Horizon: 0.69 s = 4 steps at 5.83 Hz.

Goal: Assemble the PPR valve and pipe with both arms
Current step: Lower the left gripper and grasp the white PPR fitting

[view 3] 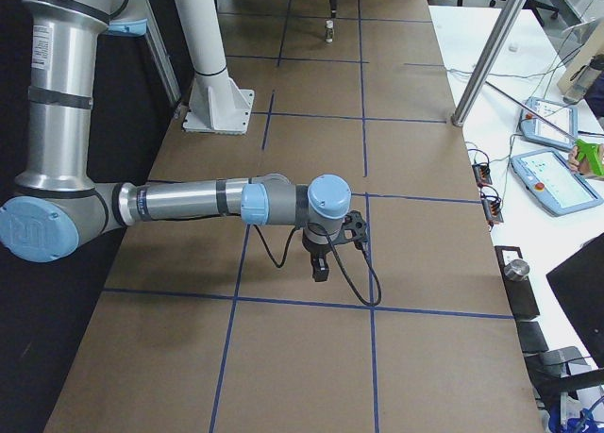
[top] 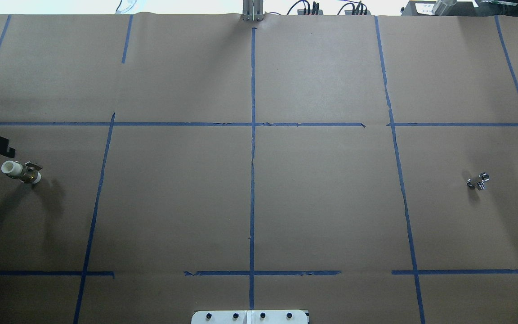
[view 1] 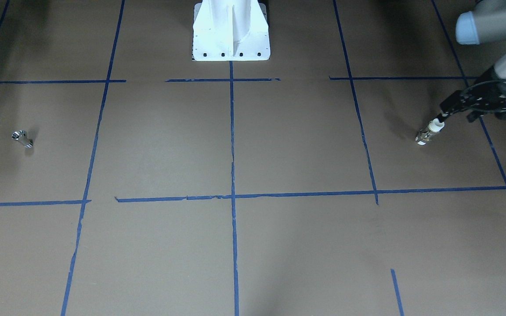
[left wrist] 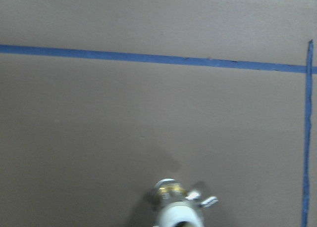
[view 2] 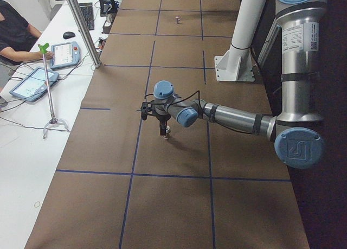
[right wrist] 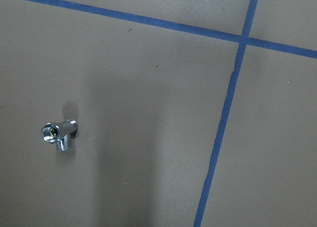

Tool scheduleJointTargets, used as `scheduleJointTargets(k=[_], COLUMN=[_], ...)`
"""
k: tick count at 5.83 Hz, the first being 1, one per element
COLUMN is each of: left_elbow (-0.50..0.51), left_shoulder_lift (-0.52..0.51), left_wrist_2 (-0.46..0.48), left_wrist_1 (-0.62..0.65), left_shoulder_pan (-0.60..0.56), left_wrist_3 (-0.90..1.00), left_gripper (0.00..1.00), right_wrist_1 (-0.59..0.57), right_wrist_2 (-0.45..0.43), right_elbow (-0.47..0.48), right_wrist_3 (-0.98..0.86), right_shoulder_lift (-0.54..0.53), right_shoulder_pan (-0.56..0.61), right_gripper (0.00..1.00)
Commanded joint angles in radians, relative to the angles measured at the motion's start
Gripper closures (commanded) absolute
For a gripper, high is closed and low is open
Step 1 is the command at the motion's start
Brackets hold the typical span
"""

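In the front-facing view we see the left gripper open above the white upper end of the PPR valve, which stands at the right edge. The pipe lies alone on the brown table, far left.

From overhead, the valve sits at the far left edge with its shadow on the paper, and the pipe lies well apart at the right.

In the left side view the near arm is above the valve on the table.

In the right side view the near arm's right gripper points down; we cannot tell its state.

The left wrist camera shows the valve at the bottom edge.

The right wrist camera shows the pipe lying on the paper, left of a blue tape line.
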Motion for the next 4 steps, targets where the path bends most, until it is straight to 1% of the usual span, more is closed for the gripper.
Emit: scheduleJointTargets(k=[1, 4], left_elbow=[0.004, 0.036], left_shoulder_lift=[-0.002, -0.006], left_wrist_2=[0.116, 0.115], left_wrist_1=[-0.011, -0.015], left_shoulder_pan=[0.096, 0.100], left_wrist_3=[-0.060, -0.053], left_gripper=[0.00, 0.01], right_wrist_1=[0.000, -0.001], right_wrist_2=[0.002, -0.002], right_elbow=[0.002, -0.009], right_wrist_3=[-0.002, 0.000], right_shoulder_lift=[-0.001, -0.001], right_shoulder_pan=[0.000, 0.000], right_gripper=[0.00, 0.00])
